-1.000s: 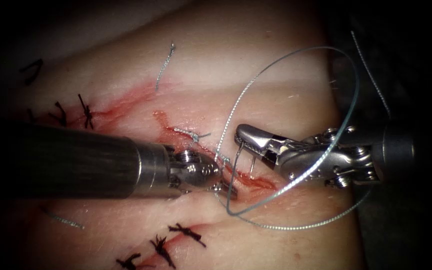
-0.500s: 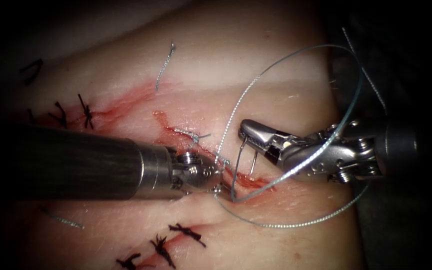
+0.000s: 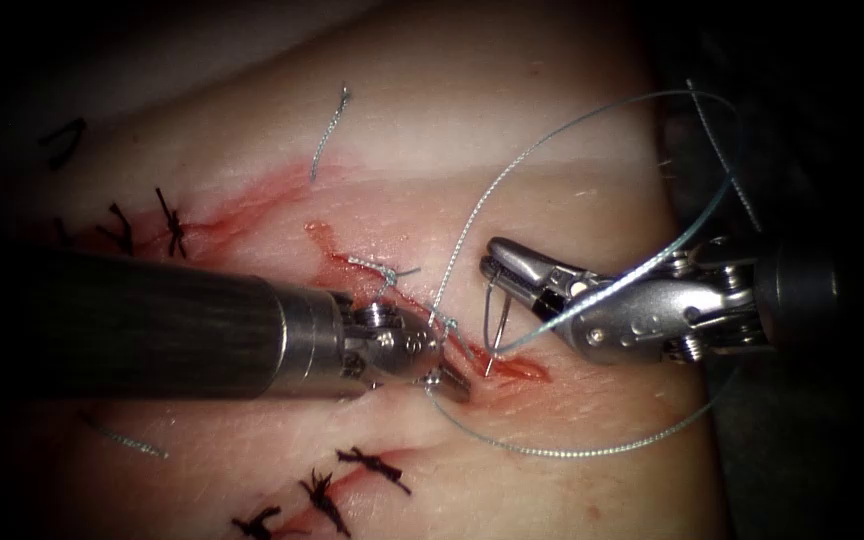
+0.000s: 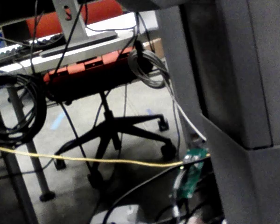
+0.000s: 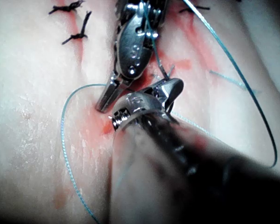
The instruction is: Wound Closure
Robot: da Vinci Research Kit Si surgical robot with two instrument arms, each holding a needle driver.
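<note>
- Now our right tool is clenched on the curved needle near its back end. The point hangs down to the cut, touching the tissue or just above it.
- We judge the wrist should turn along the needle's curve, not push straight.
- Thread loops over the right tool's wrist towards the tissue's right edge; we should keep it from snagging.
- Our left tool rests at the cut's left lip; whether it grips anything, we cannot tell.
</note>
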